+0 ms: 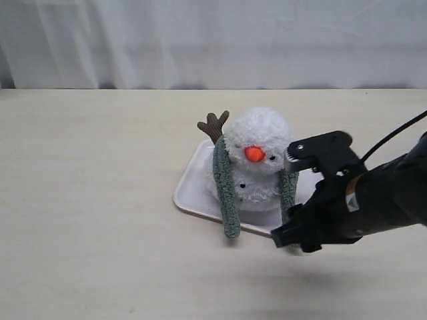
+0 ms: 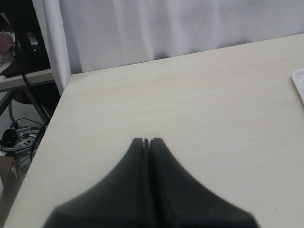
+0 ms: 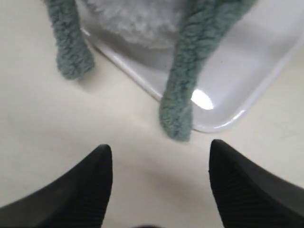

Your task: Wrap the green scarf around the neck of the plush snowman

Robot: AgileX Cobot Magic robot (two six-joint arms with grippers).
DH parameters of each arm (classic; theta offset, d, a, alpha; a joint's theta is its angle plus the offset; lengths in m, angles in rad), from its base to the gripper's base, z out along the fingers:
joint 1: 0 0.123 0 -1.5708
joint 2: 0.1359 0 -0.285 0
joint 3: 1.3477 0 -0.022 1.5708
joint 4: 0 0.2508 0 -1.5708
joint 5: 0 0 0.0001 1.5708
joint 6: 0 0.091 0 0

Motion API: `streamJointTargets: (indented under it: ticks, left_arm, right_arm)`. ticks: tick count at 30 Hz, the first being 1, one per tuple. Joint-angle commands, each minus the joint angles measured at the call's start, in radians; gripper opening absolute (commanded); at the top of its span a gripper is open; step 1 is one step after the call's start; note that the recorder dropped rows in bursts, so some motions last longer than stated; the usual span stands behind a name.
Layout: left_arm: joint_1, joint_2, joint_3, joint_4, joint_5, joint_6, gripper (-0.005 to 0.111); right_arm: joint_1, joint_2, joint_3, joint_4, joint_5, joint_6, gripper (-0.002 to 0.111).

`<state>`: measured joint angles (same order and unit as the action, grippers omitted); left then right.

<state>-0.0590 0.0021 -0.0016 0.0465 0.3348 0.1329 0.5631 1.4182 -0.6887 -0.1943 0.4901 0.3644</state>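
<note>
The green scarf (image 1: 225, 193) lies draped behind the neck of the plush snowman (image 1: 259, 133), with its two ends coming down the front, one on each side of the body. Both ends run across the rim of the white tray (image 1: 190, 190) and their rounded tips rest on the worktop (image 1: 100, 200) just past the rim. The ends are not crossed or knotted.

The snowman sits on the tray near the middle of the worktop. Its orange nose (image 1: 254, 154) faces the exterior camera, and a brown twig arm (image 1: 215, 125) sticks up beside its head on the left of that view.

The right claw (image 1: 283, 195) hangs low at the tray's near right corner. In the right wrist view it (image 3: 159, 152) is part open with nothing between its fingers (image 3: 95, 180). The tip of the nearer scarf end (image 3: 183, 90) lies just ahead of the gap, apart from both fingers.

The left claw (image 2: 146, 141) shows only in its own wrist view. It is pressed together, holds nothing, and hangs over bare worktop, with only a corner of the tray at the picture's edge. A pale curtain (image 1: 200, 40) closes the scene behind the worktop.
</note>
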Motion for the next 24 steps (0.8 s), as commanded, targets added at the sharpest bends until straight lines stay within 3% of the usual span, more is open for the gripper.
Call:
streamJointTargets:
  ticks: [1,5,8,11,14,16,21,24]
  left_arm:
    - [-0.001,-0.002,0.002,-0.004,-0.013,-0.003,0.0]
    - [-0.001,-0.002,0.002,-0.004,-0.01,-0.003,0.0]
    - [-0.001,-0.002,0.002,-0.004,-0.01,-0.003,0.0]
    - [-0.001,-0.002,0.002,-0.004,-0.01,-0.003,0.0]
    - [-0.001,-0.002,0.002,-0.004,-0.01,-0.003,0.0]
    - [-0.001,-0.002,0.002,-0.004,-0.01,-0.003,0.0]
    - [-0.001,-0.002,0.002,-0.004,-0.01,-0.003,0.0]
    - [-0.001,-0.002,0.002,-0.004,-0.01,-0.003,0.0]
  right_arm:
    - [-0.142,-0.066,0.003,-0.003,0.014,-0.009,0.057]
    - [-0.314,-0.055,0.003,0.005,-0.041,-0.009,0.056]
    - [-0.407,0.013,0.003,0.05,-0.089,-0.037,0.048]
    - [-0.442,0.11,0.003,0.098,-0.132,-0.095,0.038]
    - [-0.462,0.197,-0.014,0.201,-0.21,-0.189,0.035]
    - [-0.507,0.297,-0.08,0.374,-0.223,-0.34,0.035]
    - [-0.54,0.444,-0.2,1.086,-0.096,-1.023,0.035]
    - [-0.54,0.52,-0.241,1.145,-0.103,-1.057,0.035]
